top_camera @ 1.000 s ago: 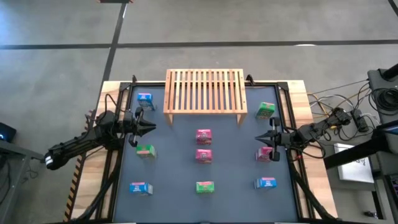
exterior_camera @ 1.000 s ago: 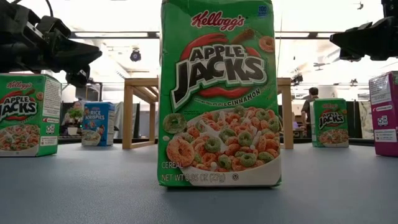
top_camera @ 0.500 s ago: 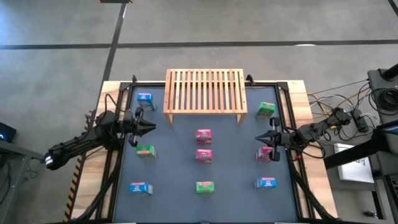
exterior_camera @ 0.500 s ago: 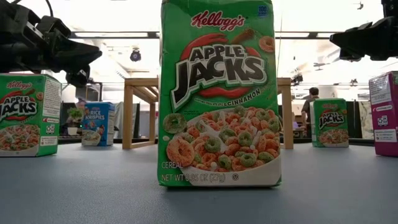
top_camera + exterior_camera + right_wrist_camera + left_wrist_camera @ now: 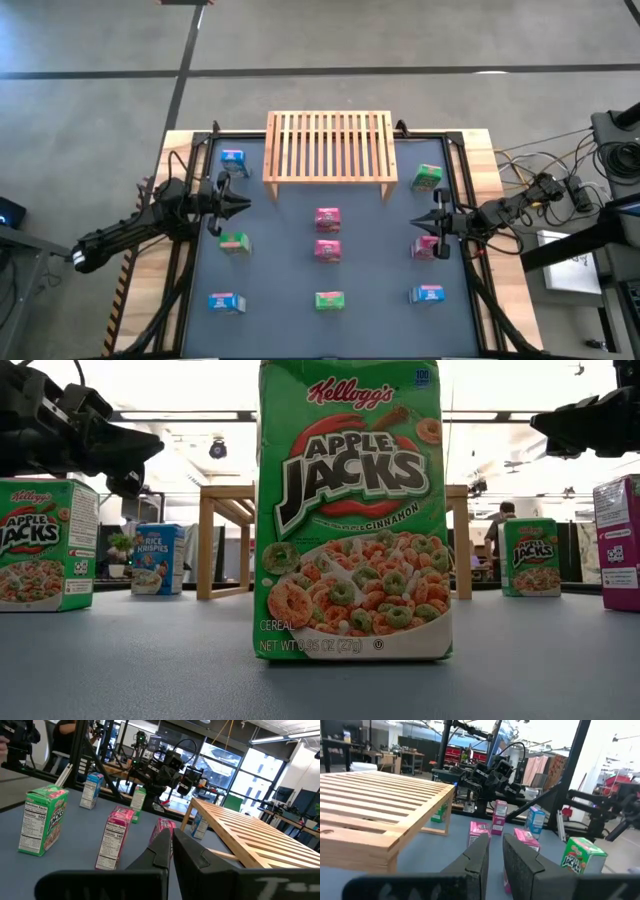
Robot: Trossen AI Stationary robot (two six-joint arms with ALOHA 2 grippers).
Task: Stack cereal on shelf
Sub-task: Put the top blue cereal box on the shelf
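The light-wood slatted shelf (image 5: 330,146) stands on its short legs at the table's far middle, and nothing lies on it. Nine small cereal boxes stand upright on the dark tabletop: blue (image 5: 232,159), (image 5: 225,302), (image 5: 427,294); pink (image 5: 327,218), (image 5: 327,250), (image 5: 425,247); green (image 5: 235,241), (image 5: 330,299), (image 5: 427,178). My left gripper (image 5: 245,207) hovers at the left between the far blue box and the left green box, shut and empty. My right gripper (image 5: 420,222) hovers at the right, just far of the right pink box, shut and empty.
In the low view the near-middle green box (image 5: 352,510) fills the foreground and hides most of the shelf (image 5: 225,510). Black frame rails run along the table's left and right sides (image 5: 190,250). Open tabletop lies between the columns of boxes.
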